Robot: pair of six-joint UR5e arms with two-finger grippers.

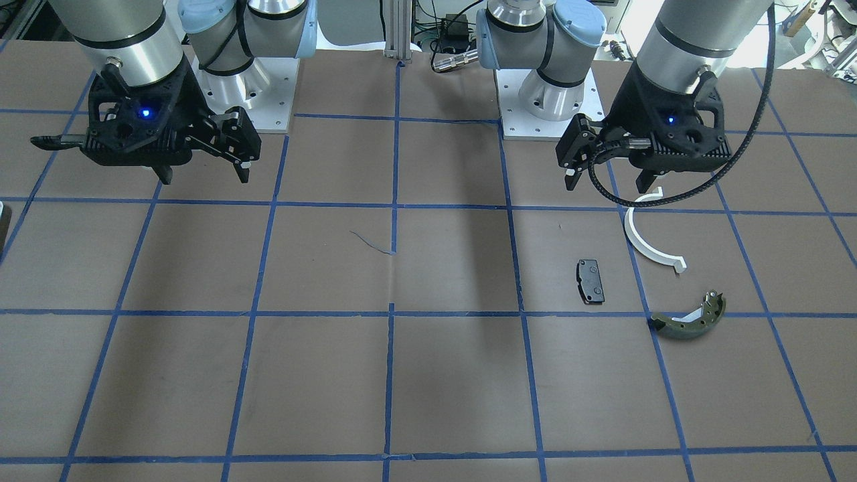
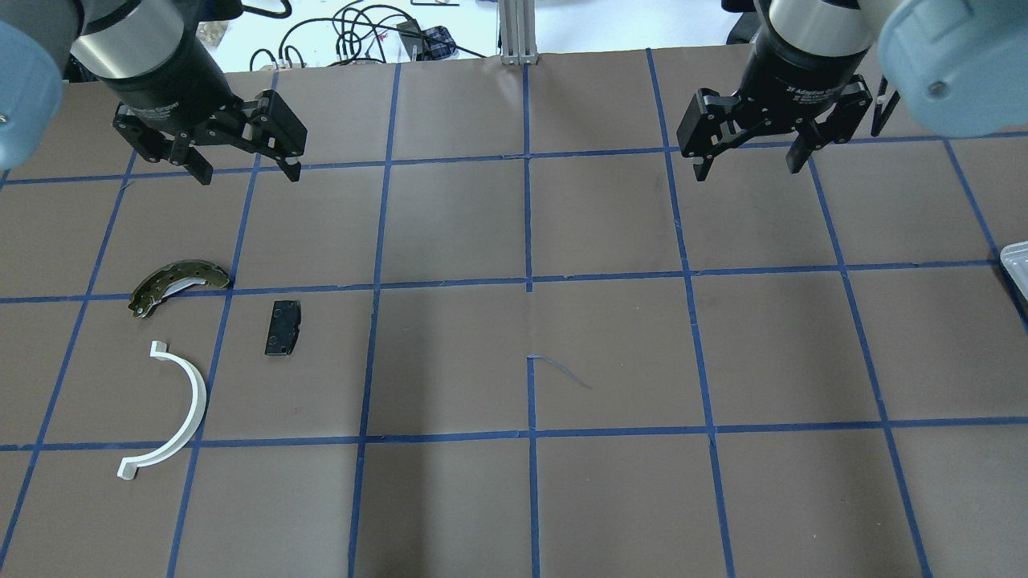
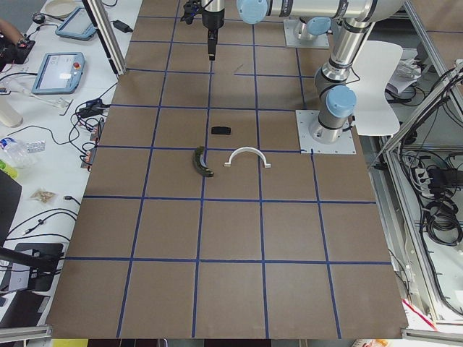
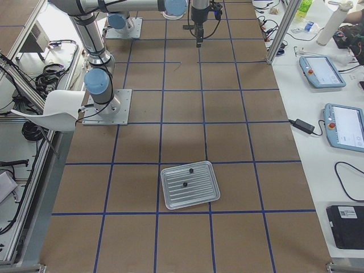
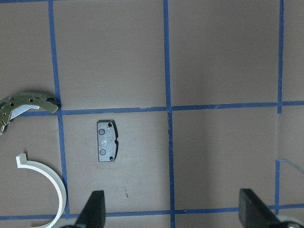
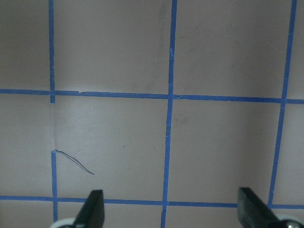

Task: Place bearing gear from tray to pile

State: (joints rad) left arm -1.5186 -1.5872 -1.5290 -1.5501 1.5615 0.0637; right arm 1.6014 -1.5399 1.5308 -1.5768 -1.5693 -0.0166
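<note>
The pile lies on the table's left side: a black rectangular pad [image 2: 283, 327], a white half-ring [image 2: 175, 412] and an olive-green brake shoe [image 2: 178, 282]. They also show in the left wrist view as pad [image 5: 107, 141], half-ring [image 5: 50, 183] and shoe [image 5: 23, 104]. My left gripper [image 2: 245, 172] hangs open and empty above the table, beyond the pile. My right gripper [image 2: 748, 170] hangs open and empty on the right side. A silver tray [image 4: 189, 185] sits at the far right with two small dark parts [image 4: 184, 184] on it. They are too small to tell which is the bearing gear.
The brown table [image 2: 530, 321] carries a blue tape grid. Only a corner of the tray [image 2: 1017, 258] shows at the overhead view's right edge. The arm bases [image 1: 552, 100] stand at the robot's side. Tablets and cables lie off the table's edges.
</note>
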